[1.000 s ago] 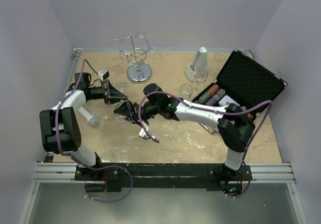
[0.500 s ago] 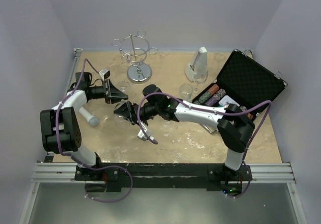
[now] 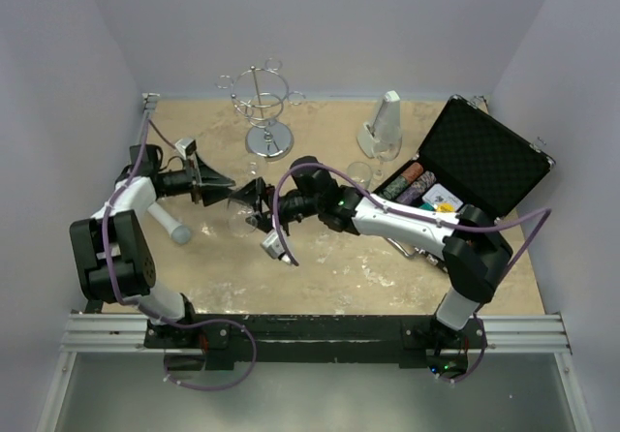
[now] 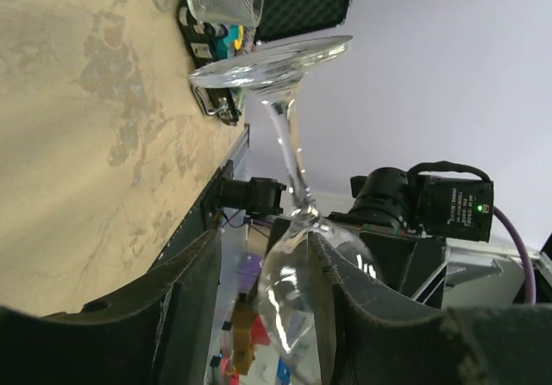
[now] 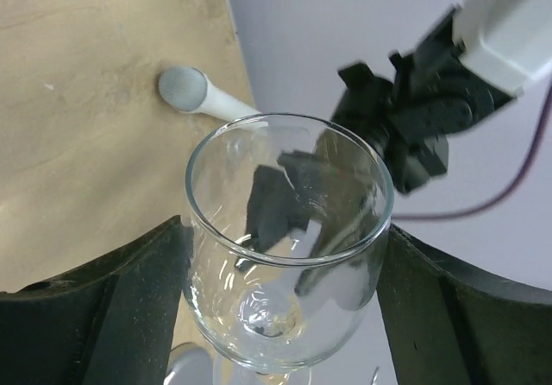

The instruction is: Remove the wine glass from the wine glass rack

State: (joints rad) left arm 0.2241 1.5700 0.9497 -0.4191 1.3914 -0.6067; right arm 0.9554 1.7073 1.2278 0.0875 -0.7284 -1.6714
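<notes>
Right claw [image 3: 254, 204] closed on the bowl of the wine glass [image 5: 285, 255], off the rack [image 3: 263, 112], toward the table's 9 o'clock. Rack at 11 o'clock. Left claw [image 3: 213, 184] parted, gripping nothing; glass in gap.

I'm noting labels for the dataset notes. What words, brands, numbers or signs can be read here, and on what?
No text can be read.
On the black camera box: any print is too small to read.
On the card in the open case: too small to read.
</notes>
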